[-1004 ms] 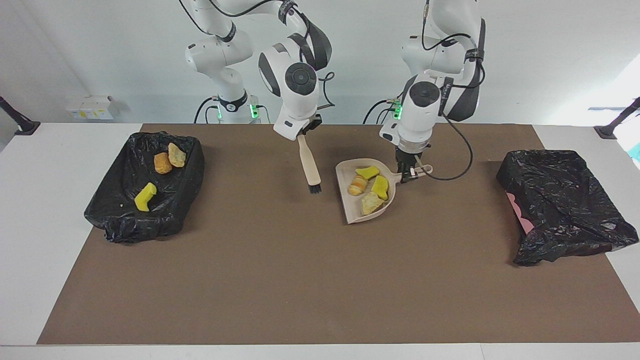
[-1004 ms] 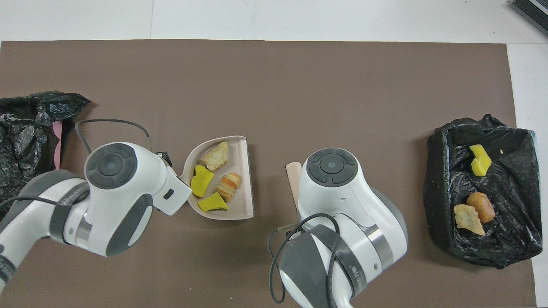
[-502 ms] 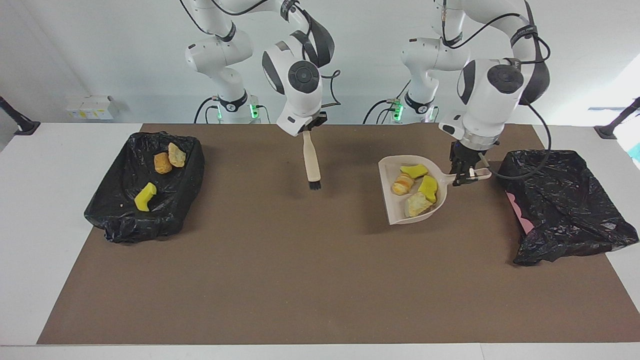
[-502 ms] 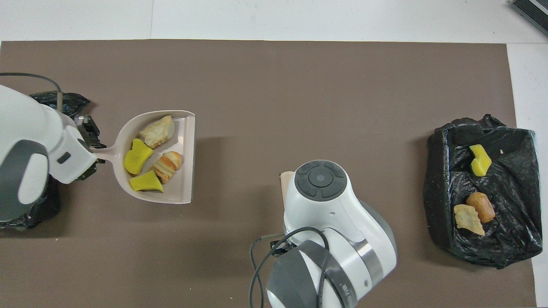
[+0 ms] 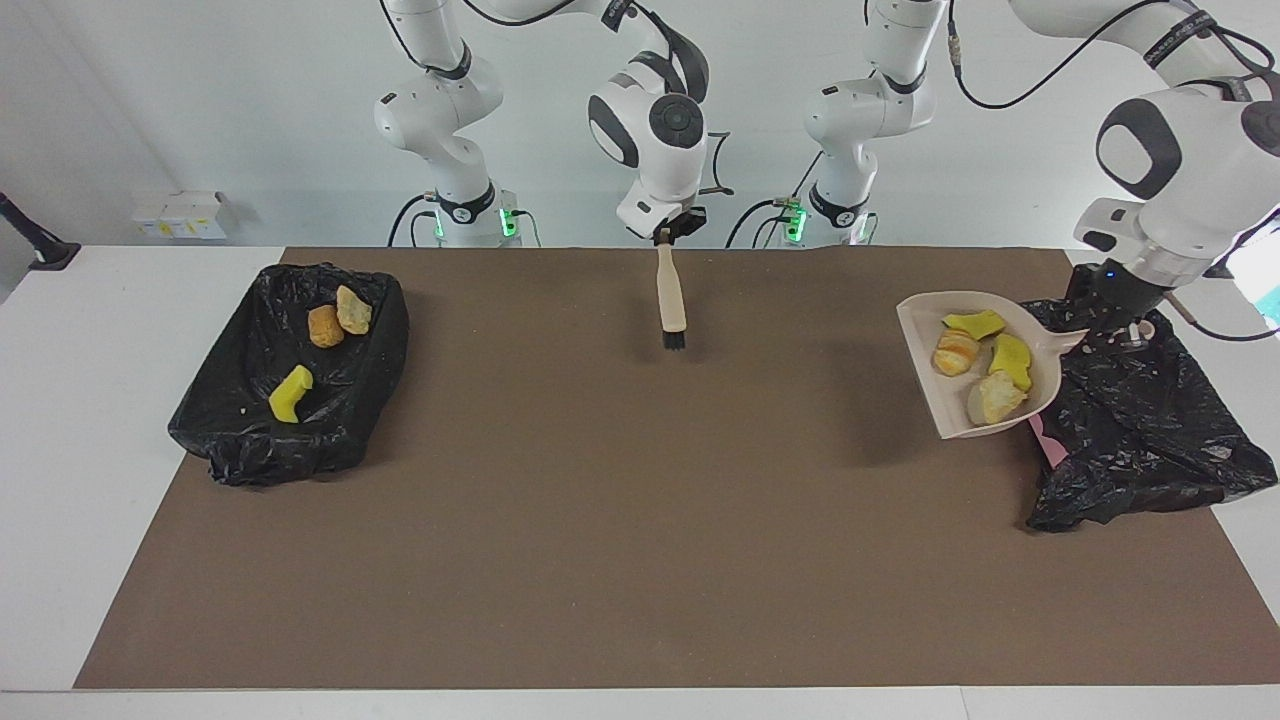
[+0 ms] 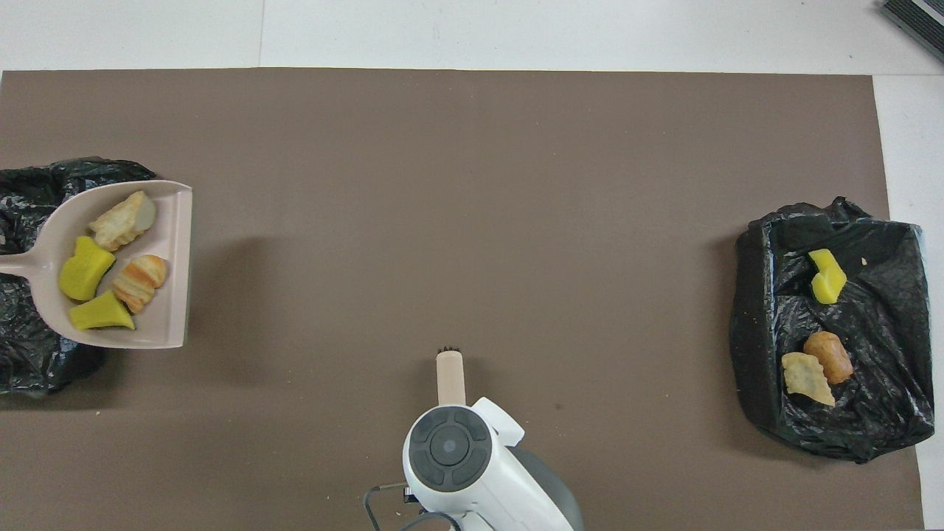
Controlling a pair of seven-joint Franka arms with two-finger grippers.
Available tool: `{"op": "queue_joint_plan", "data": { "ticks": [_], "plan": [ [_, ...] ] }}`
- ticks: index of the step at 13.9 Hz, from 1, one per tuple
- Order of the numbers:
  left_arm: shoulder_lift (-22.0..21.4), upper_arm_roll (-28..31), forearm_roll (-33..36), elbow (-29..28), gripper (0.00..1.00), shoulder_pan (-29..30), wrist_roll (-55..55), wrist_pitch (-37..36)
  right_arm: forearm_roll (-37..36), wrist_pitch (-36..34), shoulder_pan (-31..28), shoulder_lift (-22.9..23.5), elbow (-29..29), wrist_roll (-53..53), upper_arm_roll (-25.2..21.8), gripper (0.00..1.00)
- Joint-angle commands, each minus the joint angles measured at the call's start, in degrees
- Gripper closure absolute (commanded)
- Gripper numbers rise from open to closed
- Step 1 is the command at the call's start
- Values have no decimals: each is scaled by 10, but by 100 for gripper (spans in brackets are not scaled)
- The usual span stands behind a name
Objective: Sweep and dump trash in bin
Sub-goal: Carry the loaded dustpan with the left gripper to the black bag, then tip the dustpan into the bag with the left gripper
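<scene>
The left gripper (image 5: 1108, 322) is clamped on the handle of the beige dustpan (image 5: 925, 345), holding it in the air at the edge of the black bin bag (image 5: 1140, 430) at the left arm's end of the table — the pan's handle end is over the bag, its open lip points toward the middle of the table. Four pieces of trash ride in the pan: a yellow-green sponge scrap (image 5: 975, 323) nearest the robots, a striped croissant chunk (image 5: 955, 353) beside it, another yellow sponge piece (image 5: 1012, 361), and a pale bread chunk (image 5: 997, 398) lowest in the facing view. From overhead the pan (image 6: 173, 295) shows the same four, bunched toward the handle.

The right gripper (image 5: 668, 236) is closed on the top of a small wooden-handled brush (image 5: 670, 300), which hangs at a slant with its dark bristles just above the brown mat (image 5: 600, 520), over the middle of the table close to the robots' edge.

At the right arm's end sits a second bin lined with a black bag (image 5: 225, 440) — three scraps already lie in it: a yellow sponge bit (image 5: 290, 394), a round golden-brown bread piece (image 5: 324, 326) and a lighter bread piece (image 5: 352, 309) touching it. The mat between the two bins carries only the shadows of the pan and brush.
</scene>
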Motion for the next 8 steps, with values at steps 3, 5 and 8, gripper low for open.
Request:
{"op": "queue_joint_plan", "data": {
  "ticks": [3, 5, 8],
  "plan": [
    [11, -7, 69, 36, 100, 102, 31, 35, 29, 26, 36, -6, -25, 40, -2, 100],
    [14, -7, 112, 36, 100, 120, 28, 70, 37, 63, 52, -4, -49, 55, -2, 100],
    [18, -4, 211, 28, 100, 124, -3, 128, 37, 97, 61, -4, -72, 50, -2, 100]
  ]
}}
